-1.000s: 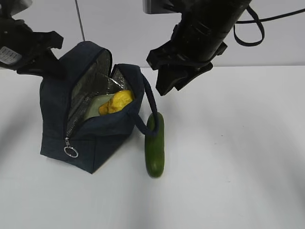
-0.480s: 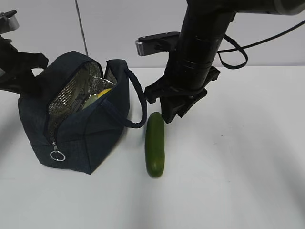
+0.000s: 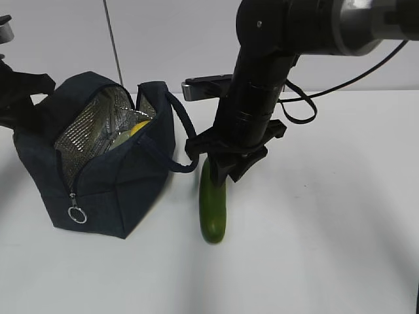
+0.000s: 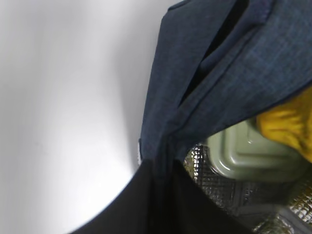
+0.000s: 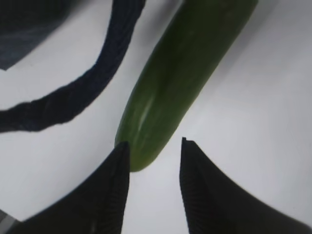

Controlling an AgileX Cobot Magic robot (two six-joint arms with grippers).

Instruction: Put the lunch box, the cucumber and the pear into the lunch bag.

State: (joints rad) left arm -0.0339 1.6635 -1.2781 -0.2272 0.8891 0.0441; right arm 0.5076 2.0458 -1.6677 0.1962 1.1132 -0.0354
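The right gripper point(image 5: 152, 146), jaws half-open, hovers above the long dark-green cucumber point(image 5: 185, 78); the left gripper point(image 4: 163, 195) pinches the navy fabric lunch bag point(image 3: 124, 190) at nine o'clock.

Bright, even light falls on the plain white table point(image 3: 327, 229), with soft shadows beside the dark navy fabric lunch bag point(image 3: 124, 190) and the long dark green cucumber point(image 3: 213, 209). Both wrist views are blurred up close; a pale glare washes the left one.

Open navy lunch bag point(image 3: 124, 190) holding lunch box point(image 4: 248, 156), pear point(image 4: 287, 124), cucumber point(image 3: 213, 209) beside
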